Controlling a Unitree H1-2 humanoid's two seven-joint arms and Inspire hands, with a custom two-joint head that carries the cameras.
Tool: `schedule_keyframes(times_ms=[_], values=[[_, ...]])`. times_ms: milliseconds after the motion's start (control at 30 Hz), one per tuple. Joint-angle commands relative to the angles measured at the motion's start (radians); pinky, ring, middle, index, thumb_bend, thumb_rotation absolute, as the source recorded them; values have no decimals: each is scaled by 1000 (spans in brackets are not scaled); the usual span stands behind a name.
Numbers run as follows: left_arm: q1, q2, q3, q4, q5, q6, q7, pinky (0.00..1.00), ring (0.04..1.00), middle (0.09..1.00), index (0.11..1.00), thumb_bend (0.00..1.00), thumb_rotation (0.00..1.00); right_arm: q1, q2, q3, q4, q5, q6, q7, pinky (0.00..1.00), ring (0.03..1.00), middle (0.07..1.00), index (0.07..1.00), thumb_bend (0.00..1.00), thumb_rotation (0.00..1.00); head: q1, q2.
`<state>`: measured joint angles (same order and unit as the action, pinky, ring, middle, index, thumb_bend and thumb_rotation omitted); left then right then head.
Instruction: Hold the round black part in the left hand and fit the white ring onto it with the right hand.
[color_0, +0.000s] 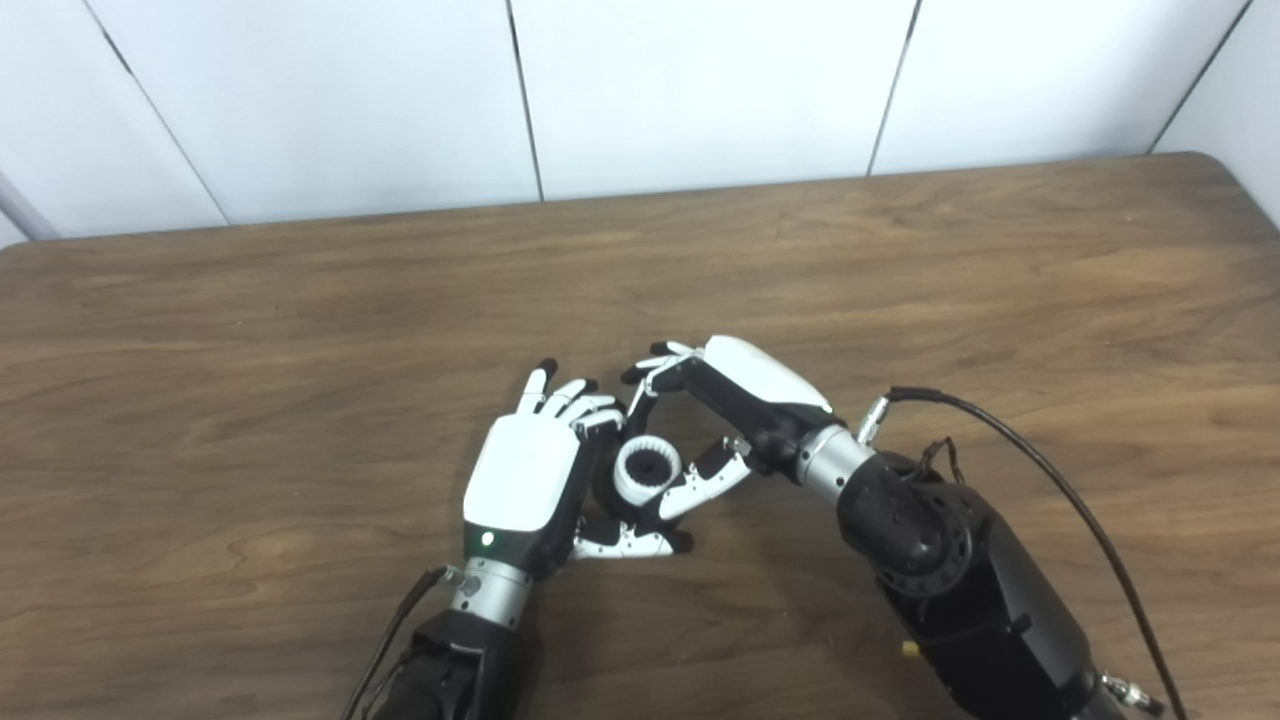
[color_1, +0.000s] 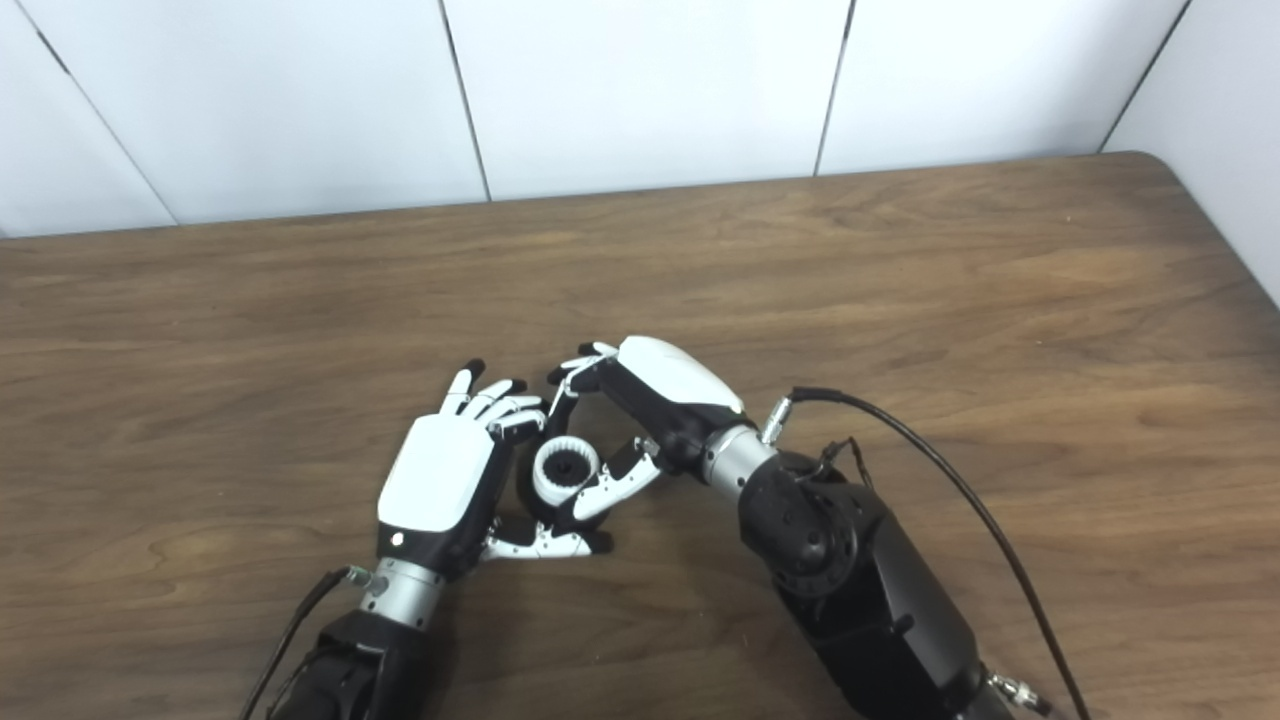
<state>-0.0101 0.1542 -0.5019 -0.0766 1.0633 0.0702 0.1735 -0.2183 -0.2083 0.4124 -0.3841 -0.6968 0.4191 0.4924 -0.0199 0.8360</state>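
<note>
White against black, the ring (color_0: 647, 470) sits low in the middle of the frame, on top of the black part (color_0: 612, 488), with its toothed inner edge facing up and a dark bore showing through its centre. The left hand (color_0: 525, 475) stands just left of it, back of the hand to the camera, fingers (color_0: 565, 395) reaching up and curling round the far side of the part while its thumb (color_0: 630, 543) lies along the table (color_0: 300, 400) below it; it looks closed loosely on the part, though the palm side is hidden, so I judge this rather than see it. The right hand (color_0: 715, 420) comes in from the lower right, its fingers (color_0: 655, 372) arched over above the ring and its thumb (color_0: 700, 485) lying against the ring's right edge, so it seems to have the ring lightly between them. The fit looks largely made, since the ring appears to ride on the part and not apart from it. Whether it is pressed fully home or only resting, tilted, cannot be told from here. What likely remains is a final push down to seat it and then letting go.
</note>
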Motion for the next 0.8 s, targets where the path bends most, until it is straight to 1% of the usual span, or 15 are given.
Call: schedule_keyframes(times_ms=[0, 33, 67, 100, 133, 367, 533, 633, 767], values=[[51, 0, -20, 53, 11, 5, -4, 1000, 857, 747, 481, 525, 55, -28, -8, -5, -24, -13, -21, -12, 948, 962, 854, 569, 780, 180, -1, 1], [50, 0, -20, 54, 11, 5, -5, 1000, 859, 748, 481, 525, 55, -29, -7, -6, -24, -15, -19, -13, 941, 960, 855, 595, 880, 195, -4, 2], [50, 0, -19, 54, 10, 6, -6, 1000, 861, 749, 481, 525, 56, -30, -7, -6, -24, -15, -18, -13, 936, 958, 857, 609, 940, 201, -4, 2], [51, 0, -19, 53, 9, 6, -7, 1000, 862, 750, 481, 526, 56, -30, -7, -7, -24, -16, -17, -13, 933, 958, 860, 619, 977, 203, -4, 2], [51, -1, -18, 52, 8, 7, -8, 1000, 862, 750, 481, 526, 56, -30, -6, -8, -24, -15, -17, -13, 932, 958, 860, 622, 989, 204, -4, 2], [51, -1, -18, 48, 9, 7, -8, 1000, 858, 748, 481, 525, 56, -30, -10, -11, -27, -25, -15, -14, 923, 955, 860, 625, 1000, 182, -4, 2], [51, -1, -17, 48, 11, 8, -5, 1000, 859, 747, 481, 526, 57, -28, -10, -20, -31, -23, -15, -17, 917, 960, 857, 592, 1000, 156, -9, 4], [51, 0, -16, 45, 11, 11, -11, 1000, 862, 750, 481, 526, 57, -28, -12, -23, -32, -27, -12, -15, 914, 956, 857, 576, 1000, 155, -10, 5], [50, 1, -16, 48, 11, 9, -10, 1000, 864, 750, 481, 526, 57, -29, -14, -28, -35, -31, -5, -14, 912, 951, 857, 577, 1000, 163, -10, 4]])
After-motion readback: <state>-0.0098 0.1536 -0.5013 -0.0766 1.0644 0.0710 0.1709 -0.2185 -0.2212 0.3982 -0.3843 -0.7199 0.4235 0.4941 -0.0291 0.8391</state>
